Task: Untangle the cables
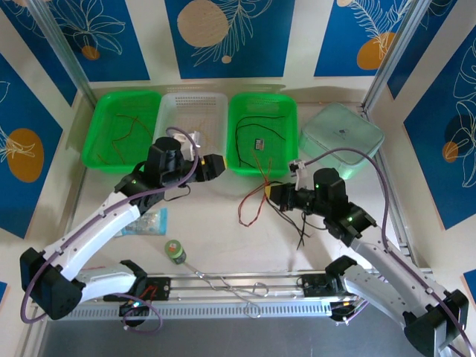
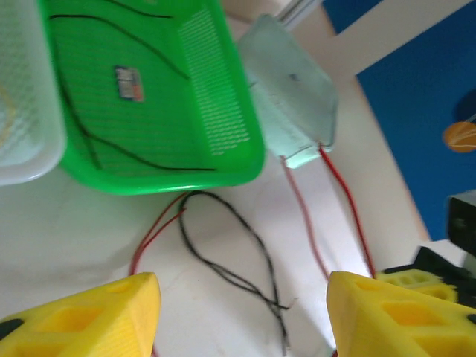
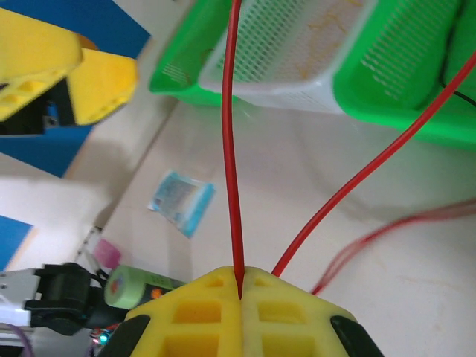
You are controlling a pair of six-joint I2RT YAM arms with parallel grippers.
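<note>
Being pinched between the fully closed jaws of the right gripper (image 3: pixel 239 286), a red cable (image 3: pixel 230 134) is being held just in front of the green tray (image 1: pixel 262 97), with two strands rising from the fingertips towards that tray. The left gripper (image 2: pixel 242 312) is being kept partly open and empty, near the tray's front corner beside the white basket (image 1: pixel 195 104). A black cable (image 2: pixel 223 245) is lying looped on the table (image 1: pixel 216 238) just in front of the tray's near rim, crossing the red cable there.
</note>
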